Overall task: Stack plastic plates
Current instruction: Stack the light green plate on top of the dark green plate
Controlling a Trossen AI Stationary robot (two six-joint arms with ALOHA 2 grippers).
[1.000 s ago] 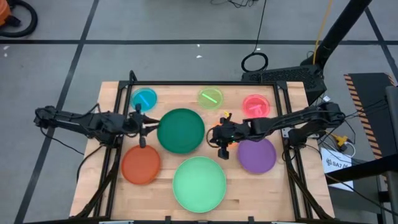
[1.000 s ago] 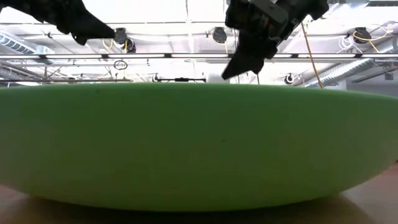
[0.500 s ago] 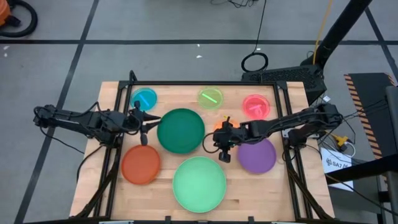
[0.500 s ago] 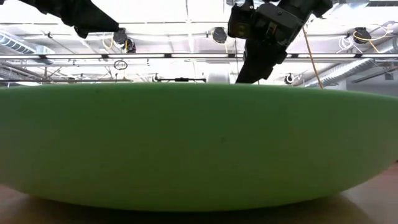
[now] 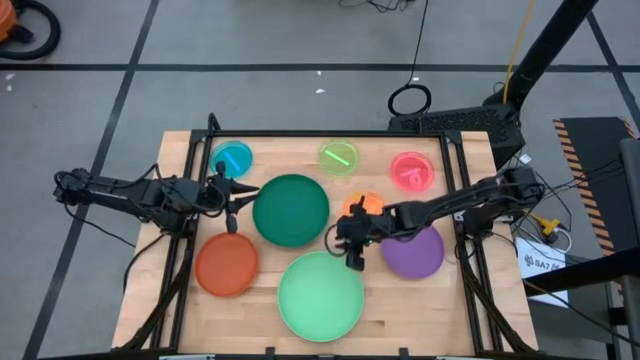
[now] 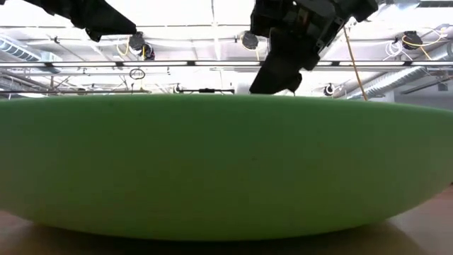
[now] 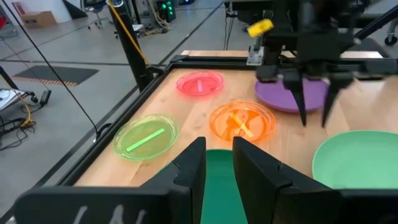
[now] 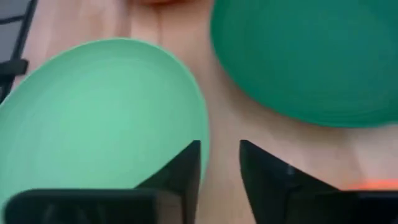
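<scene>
Several round plastic plates lie flat on the wooden table: dark green (image 5: 290, 210), mint (image 5: 320, 295), purple (image 5: 415, 252), brown-orange (image 5: 226, 264), and small blue (image 5: 232, 158), lime (image 5: 338, 157), pink (image 5: 411, 170) and orange (image 5: 366, 205). My right gripper (image 5: 352, 250) hangs open, fingers pointing down, over bare wood between the mint, dark green and purple plates, just nearer than the orange plate (image 7: 242, 121). My left gripper (image 5: 238, 197) is raised at the dark green plate's left edge, its fingers (image 7: 193, 168) a little apart with nothing between them.
A black frame (image 5: 190, 200) runs along the table's left, far and right sides. The mint plate (image 6: 226, 163) fills the low view and hides the table behind it. Bare wood shows at the near right corner (image 5: 440, 310).
My right gripper has opened and moved toward the table's near edge and a little left, away from the small orange plate. That plate, mostly hidden under the gripper before, now lies mostly in view on the table between the dark green and purple plates.
</scene>
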